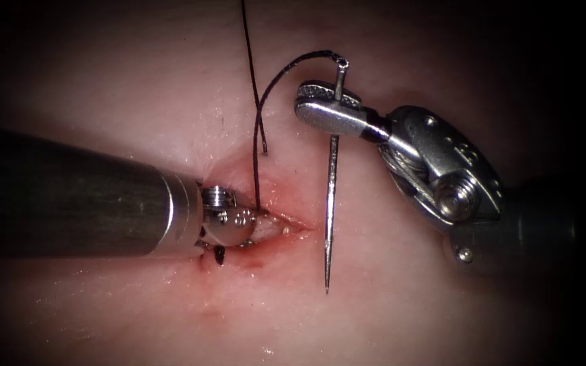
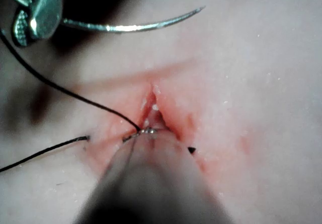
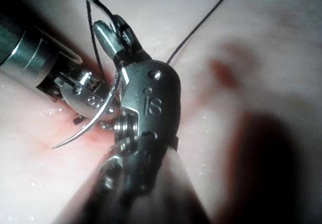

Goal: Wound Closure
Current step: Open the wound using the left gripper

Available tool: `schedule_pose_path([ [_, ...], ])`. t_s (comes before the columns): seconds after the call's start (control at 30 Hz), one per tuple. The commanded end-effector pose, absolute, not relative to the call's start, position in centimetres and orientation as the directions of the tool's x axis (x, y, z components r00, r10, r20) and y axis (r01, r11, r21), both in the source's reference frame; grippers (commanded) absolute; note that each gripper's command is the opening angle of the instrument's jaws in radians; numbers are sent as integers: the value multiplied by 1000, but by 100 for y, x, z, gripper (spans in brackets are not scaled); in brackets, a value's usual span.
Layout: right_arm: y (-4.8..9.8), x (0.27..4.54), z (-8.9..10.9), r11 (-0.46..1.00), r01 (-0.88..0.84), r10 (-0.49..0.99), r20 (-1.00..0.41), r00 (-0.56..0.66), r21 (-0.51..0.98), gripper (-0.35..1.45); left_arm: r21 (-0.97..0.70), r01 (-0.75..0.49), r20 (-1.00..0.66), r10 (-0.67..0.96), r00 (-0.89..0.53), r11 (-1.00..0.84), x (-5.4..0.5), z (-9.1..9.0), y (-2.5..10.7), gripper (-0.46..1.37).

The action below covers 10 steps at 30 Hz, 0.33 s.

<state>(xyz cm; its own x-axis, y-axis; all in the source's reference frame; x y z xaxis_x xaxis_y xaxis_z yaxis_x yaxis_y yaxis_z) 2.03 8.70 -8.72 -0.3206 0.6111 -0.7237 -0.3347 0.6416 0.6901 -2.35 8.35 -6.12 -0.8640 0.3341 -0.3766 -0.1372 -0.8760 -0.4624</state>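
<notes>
Fingers of the right tool (image 1: 327, 108) clench the needle (image 1: 331, 196) near its thread end, clear of the tissue (image 1: 401, 298), just right of the cut (image 1: 286, 227). Its long axis runs top to bottom in the endoscope view, tip pointing down. Left tool (image 1: 228, 220) sits at the cut, its grip probably hidden; thread (image 1: 258, 163) enters there.
</notes>
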Motion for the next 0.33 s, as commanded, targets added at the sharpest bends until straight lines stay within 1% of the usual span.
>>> schedule_pose_path([
  [0.03,870,203,-873,639,-338,612,-723,-321,691,-35,-454,-141,-376,333,-865,-880,-235,-611,835,88],
  [0.33,867,203,-874,640,-337,612,-723,-322,691,-35,-449,-143,-375,331,-866,-882,-235,-611,837,86],
])
